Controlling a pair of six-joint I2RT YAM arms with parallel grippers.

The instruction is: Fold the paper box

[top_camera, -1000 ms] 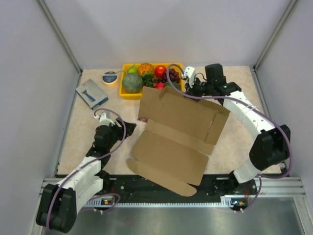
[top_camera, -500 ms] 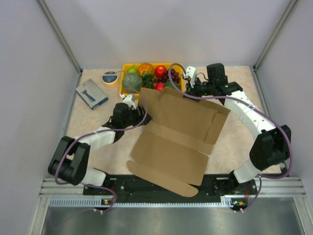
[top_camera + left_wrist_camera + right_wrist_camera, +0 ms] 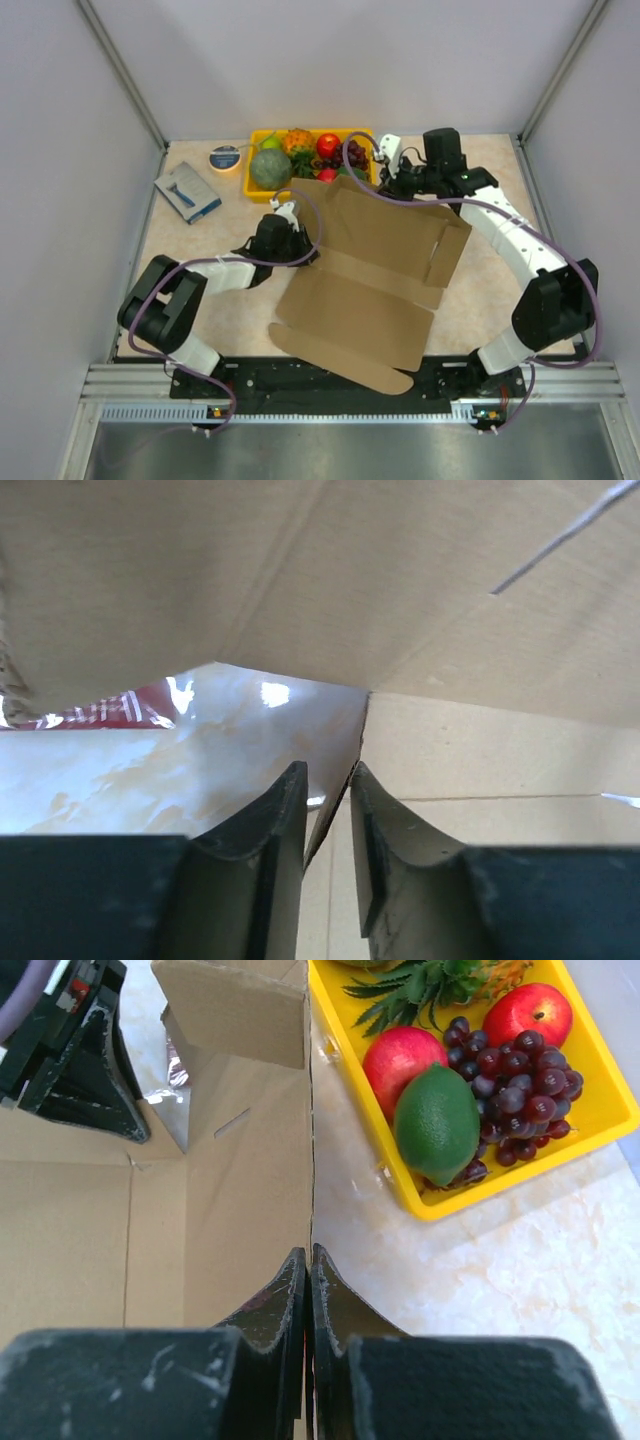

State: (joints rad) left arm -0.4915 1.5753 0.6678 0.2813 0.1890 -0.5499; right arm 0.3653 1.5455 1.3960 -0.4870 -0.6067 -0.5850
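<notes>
Top external view: paper box (image 3: 370, 280) largely unfolded; right pincer (image 3: 308, 1265) clenched on its far wall; left pincer (image 3: 327, 790) straddles a flap edge, grip I cannot tell; most folds outstanding.

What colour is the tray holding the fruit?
Yellow; the tray shows best in the right wrist view.

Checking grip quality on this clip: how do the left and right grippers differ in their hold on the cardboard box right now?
Jaws: the left gripper has its jaws slightly apart, astride an edge of the paper box. The right gripper is pressed shut on an edge.
Place: the left gripper is at the box's left side. The right gripper is at its far edge, beside the yellow tray.
Shared: both meet the cardboard edge-on.
</notes>
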